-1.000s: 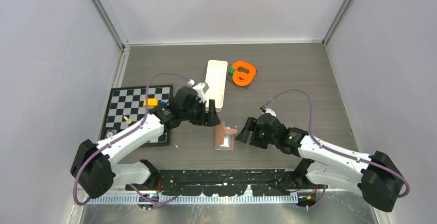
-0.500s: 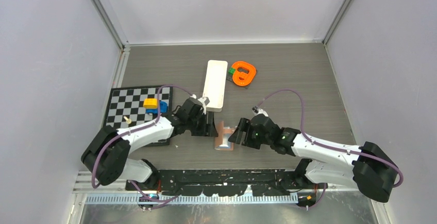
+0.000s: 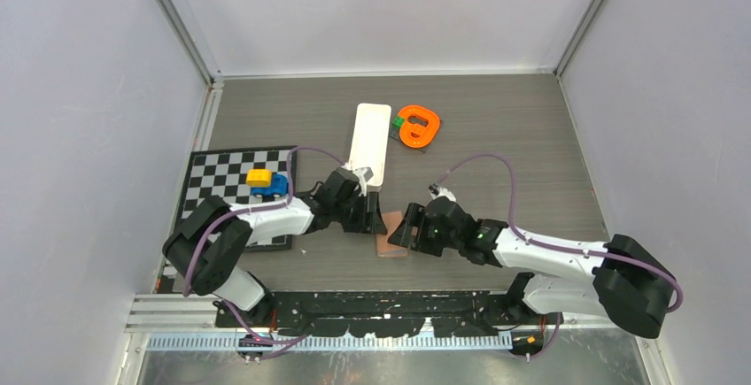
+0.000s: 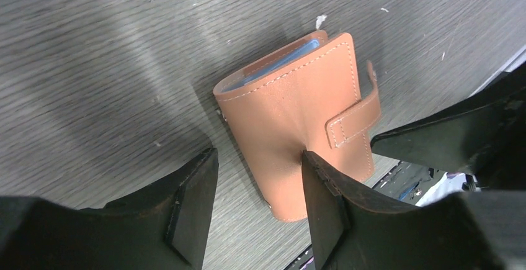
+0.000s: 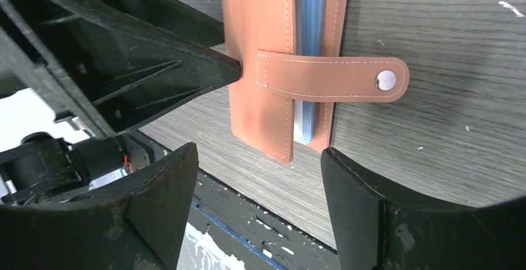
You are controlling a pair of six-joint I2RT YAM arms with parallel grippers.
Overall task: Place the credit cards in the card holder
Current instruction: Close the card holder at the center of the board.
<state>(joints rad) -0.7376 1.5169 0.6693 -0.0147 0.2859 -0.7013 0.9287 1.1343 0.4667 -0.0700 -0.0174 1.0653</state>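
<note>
Resting folded on the grey wood-grain table [image 4: 93, 46] is the card holder [image 4: 304, 121]: smooth tan leather, pale stitching, blue sleeves showing at its open edge. Its strap [image 5: 329, 77] with round metal snap [image 5: 386, 80] sticks out unfastened. Jaws of left gripper [image 4: 259, 154] released, one black wedge finger [image 4: 322, 195] touching the cover. Jaws of right gripper [image 5: 259, 152] spread wide, holder just ahead of the gap, untouched.

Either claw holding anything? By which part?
Nothing gripped: left claw open, one fingertip touching the cover of the card holder near its strap; right claw open above it.
</note>
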